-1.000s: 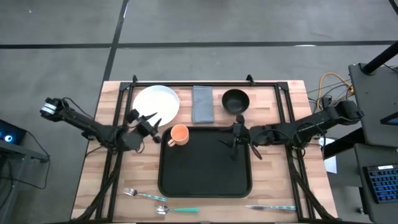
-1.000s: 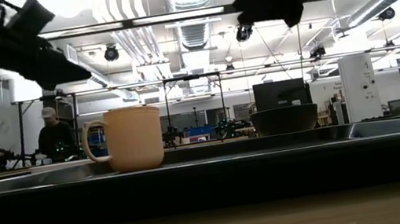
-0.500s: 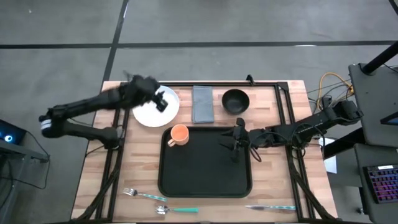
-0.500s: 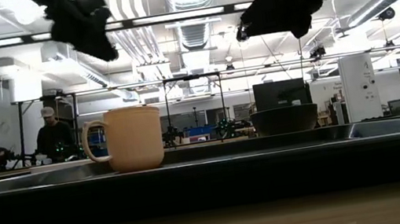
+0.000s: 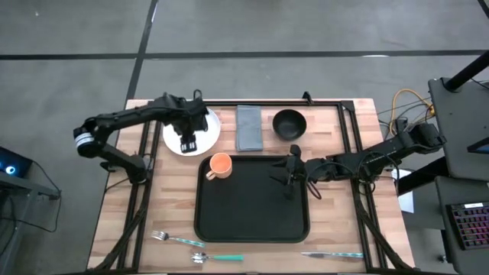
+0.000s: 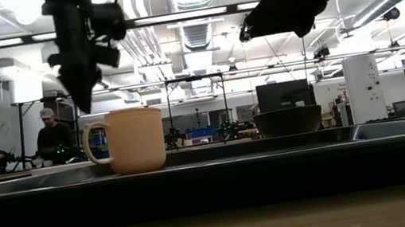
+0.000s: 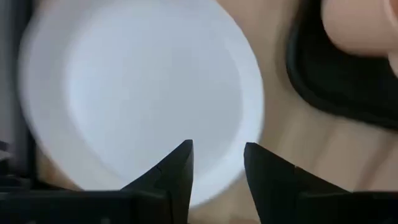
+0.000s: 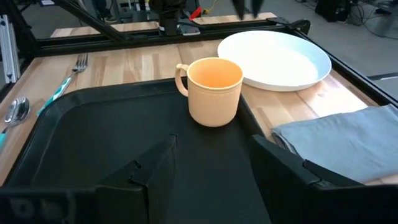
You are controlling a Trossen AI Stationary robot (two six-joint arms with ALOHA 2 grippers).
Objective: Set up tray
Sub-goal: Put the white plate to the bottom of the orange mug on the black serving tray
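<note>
The wooden table (image 5: 336,229) fills the middle of the high view. On it, in the lower centre of the frame, lies the tray (image 5: 252,218), large, black and flat with a low rim. An orange mug (image 5: 219,166) stands upright inside the tray, in its upper left corner, with the handle to the left. In the low view the mug (image 6: 130,140) is left of centre.

Above the tray, from left to right, there are a white plate (image 5: 210,121), a grey napkin (image 5: 248,127) and a black bowl (image 5: 289,124). The plate and the napkin are just beside each other; they do not touch.

The left arm reaches in from the left edge, and the left gripper (image 5: 188,142) hangs over the lower part of the plate. In the left wrist view its fingers (image 7: 177,171) stand a narrow gap apart, with nothing between them and the plate (image 7: 155,93) behind.

The right gripper (image 5: 288,177) is over the upper right part of the tray. In the right wrist view its fingers (image 8: 155,171) are part open and empty.

Below the tray lie a fork (image 5: 170,239), a spoon with teal handle (image 5: 218,258), and a knife (image 5: 332,255) at the lower right.
</note>
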